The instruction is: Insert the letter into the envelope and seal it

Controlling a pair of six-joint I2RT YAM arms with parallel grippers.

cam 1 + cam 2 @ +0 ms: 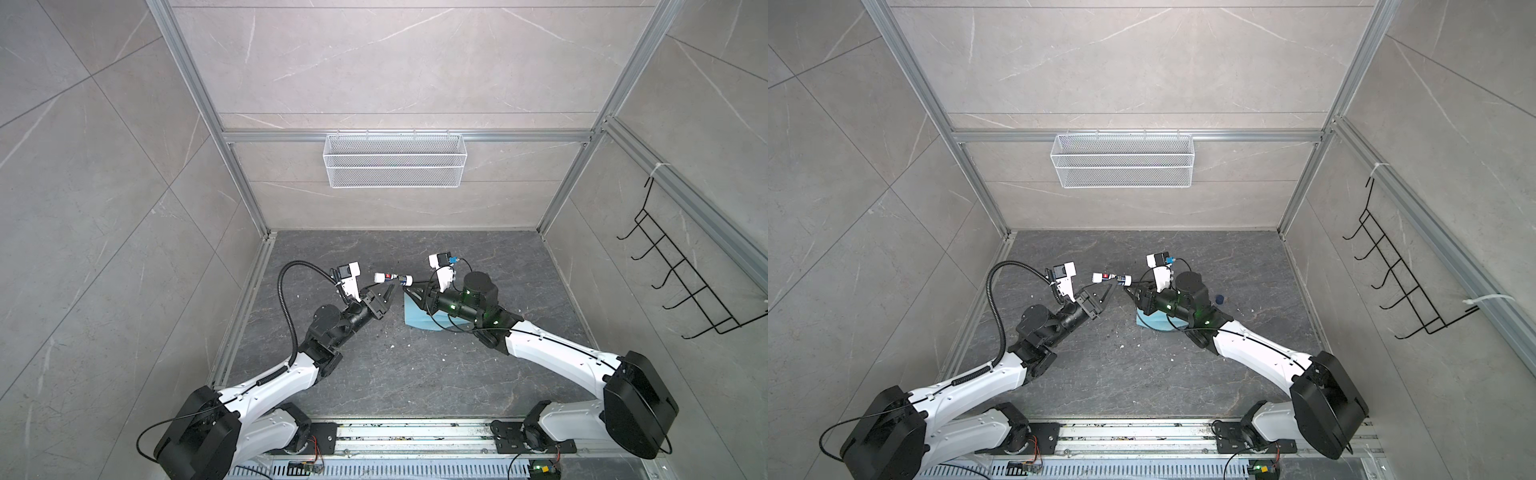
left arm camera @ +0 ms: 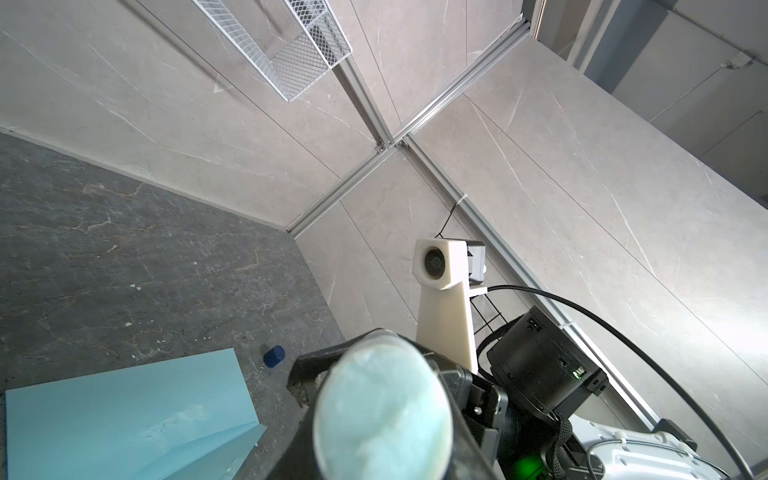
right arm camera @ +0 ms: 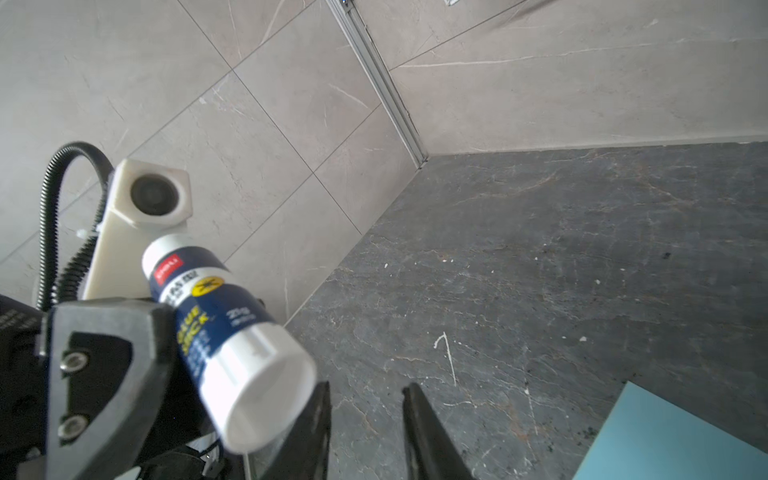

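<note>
I am holding the glue stick (image 1: 392, 279) clamped crosswise in the left gripper (image 1: 385, 286), hovering above the table to the left of the envelope (image 1: 415, 323). The right gripper (image 3: 365, 390) is waiting over the envelope with its jaws apart and nothing between them, just beside the stick's white end. The envelope is lying flat on the table (image 1: 415, 395), partly hidden under my right arm. The letter is not showing anywhere, so I am guessing it is inside. The blue cap (image 1: 1219, 299) is lying just beside the envelope. I am worrying that the stick twists in its one-sided grip and smears glue off the flap, or that my right arm drags the envelope.
</note>
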